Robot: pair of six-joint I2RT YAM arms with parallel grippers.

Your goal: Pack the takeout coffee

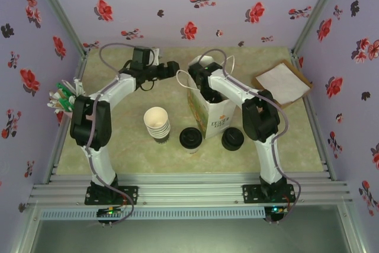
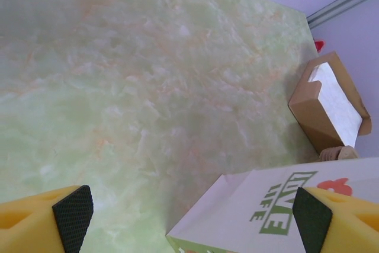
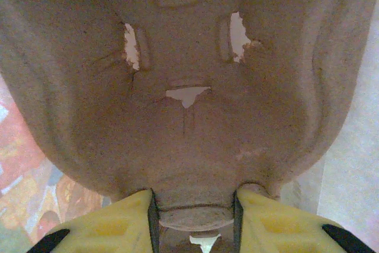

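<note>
Top external, starting at the arm bases and working outward: the coffee [image 1: 190, 138] stands upright, lid up, on the table [image 1: 118, 152], just off the near-left corner of the bag [image 1: 214, 119]. I'm calling that one the cup because I think I see a pale bit under the lid. The black lid [image 1: 233, 138] off the bag's near-right corner looks dark all the way down. It's small though, so I'm not 100% sure. The cup stack [image 1: 157, 124] sits left of the bag, just beside the coffee.

Next out is the bag's mouth, with my right arm reaching down into it. On the right wrist cam the right claw [image 3: 195, 217] is closed on the edge of a brown pulp carrier [image 3: 189, 117], so that arm's busy.

Furthest is the left claw [image 1: 176, 70], hanging off the bag's far-left top edge. It's wide open with nothing in it, and on its own cam the bag's printed side is right beside one fingertip [image 2: 312, 216].

What matters: the coffee is on the bag's near side and the left claw is off the far-left side, with the right claw inside the bag. The right is closer to it, but only the left is free. My guess is the left comes back round the bag's left side and grips across the cup, since its axis is vertical.
</note>
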